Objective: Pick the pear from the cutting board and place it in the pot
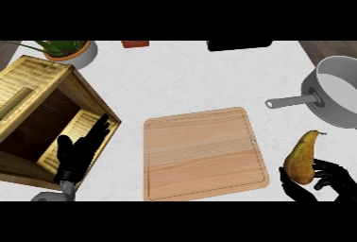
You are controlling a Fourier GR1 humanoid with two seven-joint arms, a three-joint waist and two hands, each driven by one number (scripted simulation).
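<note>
Head view: right hand [322,183] clasps the pear [302,158] at its broad base; left hand [78,150] rests relaxed. Pear looks light, smooth, bruisable.

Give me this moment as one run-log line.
phase: carry | right hand: holding pear, off cutting board | pot: pear not in yet | left hand: open, resting

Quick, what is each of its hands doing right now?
Left hand: open, fingers straight, resting in front of the wooden crate, holding nothing.
Right hand: closed around the pear, right of the cutting board.
</note>
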